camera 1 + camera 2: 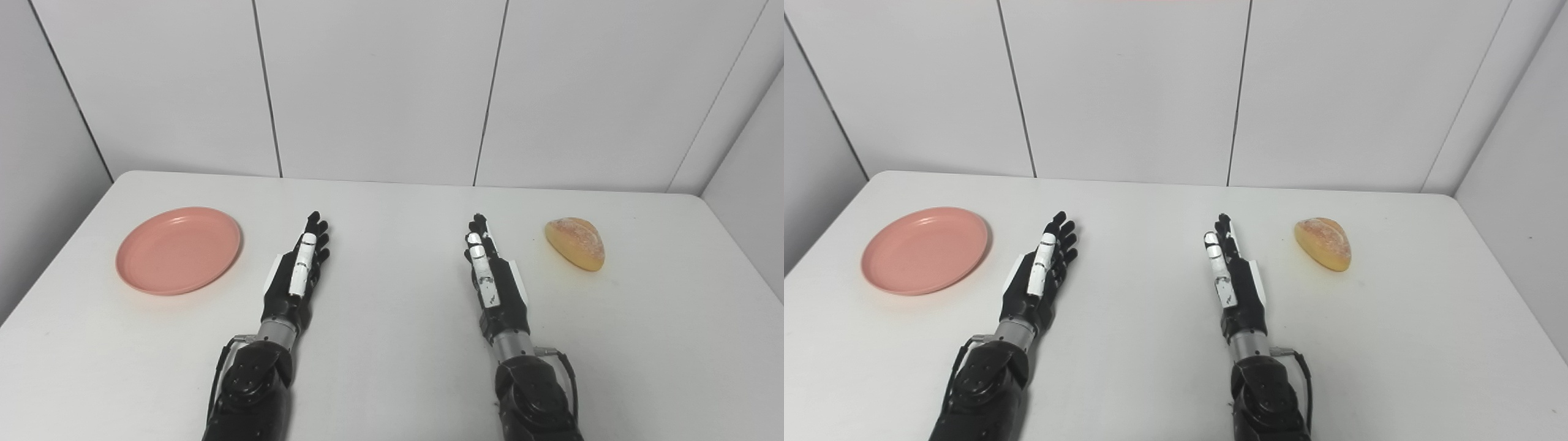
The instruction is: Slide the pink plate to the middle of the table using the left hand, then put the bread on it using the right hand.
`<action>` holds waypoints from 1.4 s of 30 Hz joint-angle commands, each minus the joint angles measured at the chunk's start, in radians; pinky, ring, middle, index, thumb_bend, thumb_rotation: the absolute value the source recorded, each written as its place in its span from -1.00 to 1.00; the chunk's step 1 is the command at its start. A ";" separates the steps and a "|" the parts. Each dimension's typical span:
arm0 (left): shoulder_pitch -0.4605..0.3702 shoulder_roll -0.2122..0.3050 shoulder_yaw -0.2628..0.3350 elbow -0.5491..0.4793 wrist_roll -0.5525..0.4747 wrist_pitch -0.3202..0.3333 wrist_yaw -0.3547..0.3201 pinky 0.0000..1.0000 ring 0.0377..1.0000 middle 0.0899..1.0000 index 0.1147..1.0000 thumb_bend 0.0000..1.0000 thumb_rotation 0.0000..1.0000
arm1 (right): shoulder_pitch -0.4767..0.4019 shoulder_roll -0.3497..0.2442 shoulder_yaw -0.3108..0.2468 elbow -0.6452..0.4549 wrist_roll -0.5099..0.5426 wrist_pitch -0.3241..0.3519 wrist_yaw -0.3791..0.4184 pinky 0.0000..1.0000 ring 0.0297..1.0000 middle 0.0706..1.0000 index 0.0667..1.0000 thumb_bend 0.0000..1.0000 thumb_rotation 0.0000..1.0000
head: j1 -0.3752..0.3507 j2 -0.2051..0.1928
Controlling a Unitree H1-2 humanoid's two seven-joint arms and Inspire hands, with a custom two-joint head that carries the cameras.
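A white worktop (392, 367) fills the lower part of the view, backed by pale wall panels (380, 86) with thin dark seams. No writing, label or brand mark can be read on anything here.

The pink plate (178, 249) lies flat on the left side of the worktop, toward the far half and nowhere near the middle. Nothing sits on it. The bread (576, 242), a golden oval roll with a paler, sugary-looking top, rests on the right side at about the same depth, well apart from the plate.

Between them, both arms reach in from the near edge. The left robot hand (300, 269) stretches forward with its fingers extended straight and loosely apart, holding nothing; it is near the plate's right rim but not touching it. The right robot hand (493, 269) is held the same way, fingers straight and pointing to the far side, empty, with a clear gap between it and the bread to its right. Both hands are black with white plates along the fingers and back. Whether they rest on the surface or hover just above it I cannot tell.
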 commanded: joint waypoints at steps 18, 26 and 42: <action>-0.032 0.005 0.004 -0.028 -0.001 0.000 -0.005 1.00 0.99 0.96 0.95 -0.07 1.00 | -0.034 0.010 -0.005 -0.037 0.018 0.023 0.007 1.00 1.00 1.00 1.00 0.30 0.86 | -0.001 -0.003; -0.033 0.006 0.006 -0.026 -0.005 -0.001 -0.009 1.00 1.00 0.97 0.95 -0.07 1.00 | -0.035 0.012 -0.008 -0.039 0.023 0.023 0.008 1.00 1.00 1.00 1.00 0.32 0.85 | -0.001 -0.001; -0.034 -0.049 -0.047 0.024 0.121 -0.057 0.074 0.99 0.97 0.93 0.89 -0.03 1.00 | -0.002 -0.080 -0.039 -0.036 0.095 -0.003 0.100 1.00 1.00 1.00 1.00 0.23 0.99 | 0.356 -0.095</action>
